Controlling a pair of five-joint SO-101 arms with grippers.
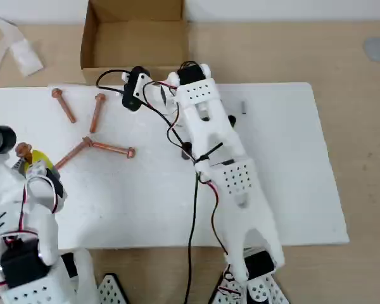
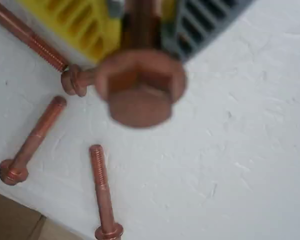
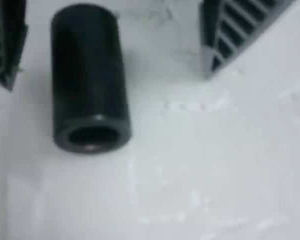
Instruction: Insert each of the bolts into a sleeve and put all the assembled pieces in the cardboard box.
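Note:
My left gripper (image 1: 29, 159) sits at the mat's left edge, shut on a copper bolt (image 2: 140, 87) held between its yellow and grey fingers with the hex head toward the camera. That bolt's head (image 1: 23, 151) pokes out by the yellow finger. Several loose copper bolts (image 1: 63, 104) (image 1: 98, 112) (image 1: 111, 149) lie on the white mat (image 1: 291, 190). My right gripper (image 3: 110, 75) stands open over a black sleeve (image 3: 90, 82), which lies on the mat between its fingers (image 3: 235, 30). The cardboard box (image 1: 136, 38) stands beyond the mat's far edge.
A small dark sleeve (image 1: 244, 107) lies on the mat to the right of the right arm (image 1: 221, 158). Black and red cables (image 1: 193, 215) trail along that arm. White tape or paper (image 1: 22, 54) lies at the far left.

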